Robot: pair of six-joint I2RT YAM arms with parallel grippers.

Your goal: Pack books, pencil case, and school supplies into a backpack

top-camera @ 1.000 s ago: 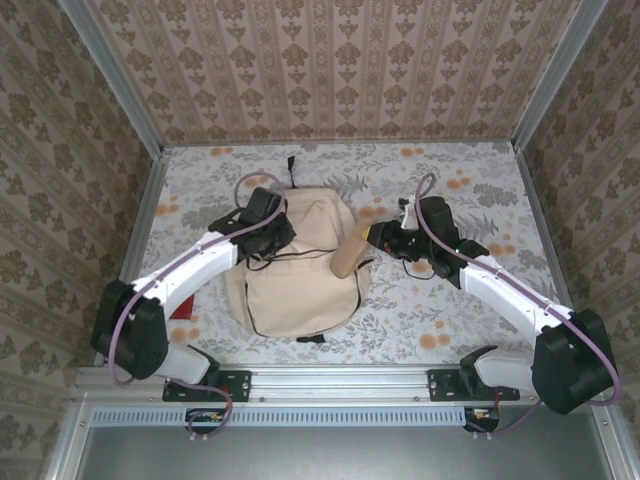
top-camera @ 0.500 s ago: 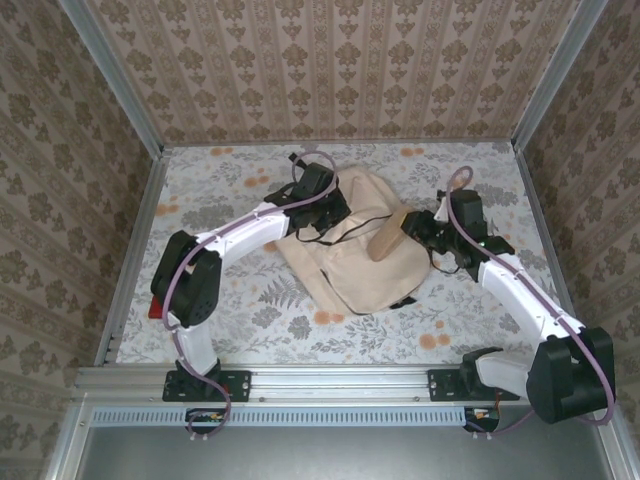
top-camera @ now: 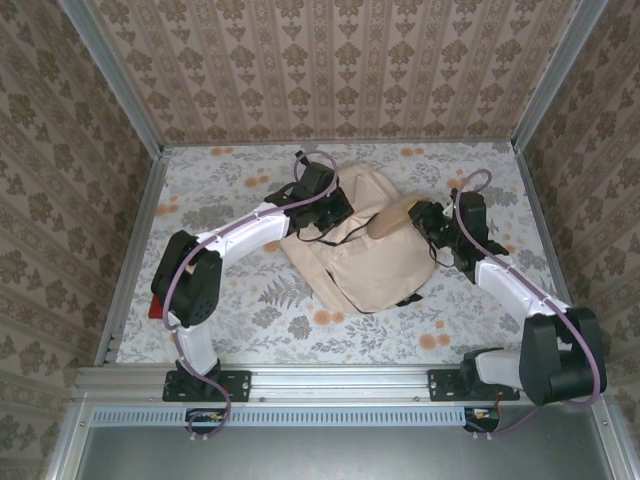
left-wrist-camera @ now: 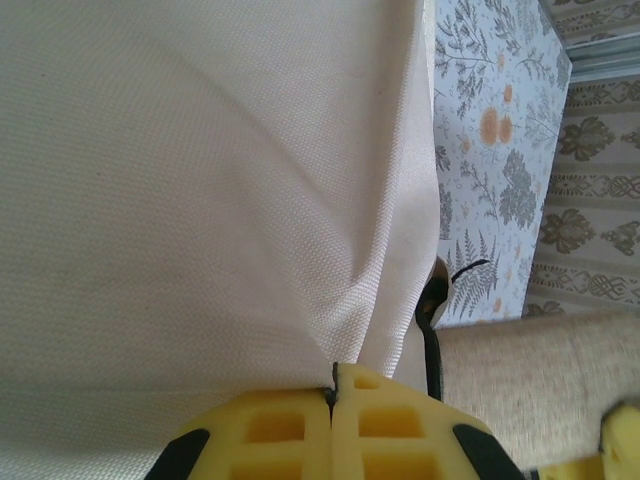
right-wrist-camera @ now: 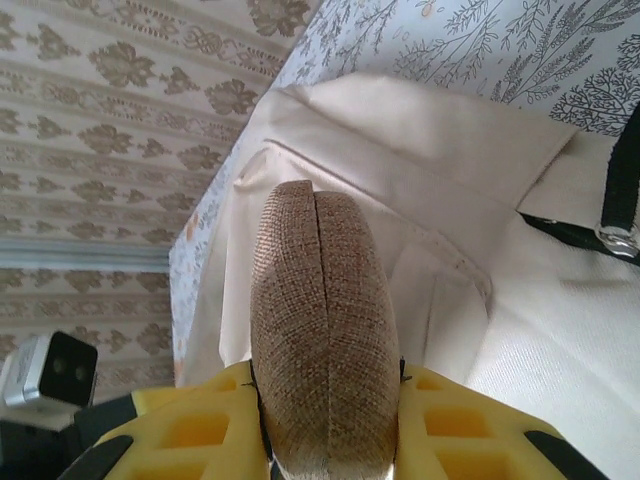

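- The left tool (left-wrist-camera: 335,400) was pinched together on the backpack (left-wrist-camera: 200,200) fabric.
- The right tool (right-wrist-camera: 325,405) was clamped on the pencil case (right-wrist-camera: 320,310), over the backpack on the desk (top-camera: 240,300).

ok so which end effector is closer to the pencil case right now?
Right. The right end effector is clamped on one end of the pencil case. The left end effector is shut on backpack fabric, beside the case but apart from it.
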